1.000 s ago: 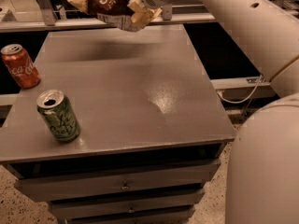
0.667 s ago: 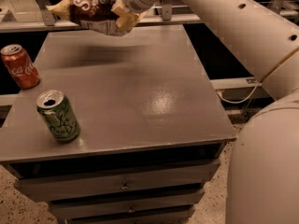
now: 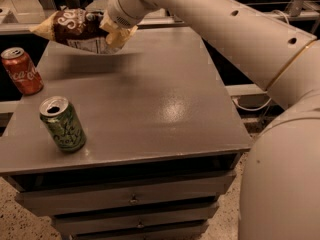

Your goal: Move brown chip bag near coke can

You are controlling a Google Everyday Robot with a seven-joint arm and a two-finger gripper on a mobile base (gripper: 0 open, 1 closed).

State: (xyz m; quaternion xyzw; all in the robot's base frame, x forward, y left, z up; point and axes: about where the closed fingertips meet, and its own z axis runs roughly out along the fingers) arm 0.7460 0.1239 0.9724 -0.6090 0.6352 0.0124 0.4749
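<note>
As the coke can [image 3: 22, 71] shows white script, the gripper [image 3: 114, 34] — above the table [image 3: 165, 109] — pinches the brown chip bag [image 3: 74, 27].

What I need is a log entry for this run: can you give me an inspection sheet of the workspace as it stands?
Surface: grey cabinet top, glossy patch near the middle, drawers below.
Job's things: brown chip bag held in the air over the far left of the top; coke can upright at the left edge, apart from the bag.
Clutter: green can upright, front left.
Grippers: gripper above the far side of the top, shut on the bag's right end.
Cables: pale cable right of the cabinet.
Surroundings: speckled floor; dark shelving behind.
</note>
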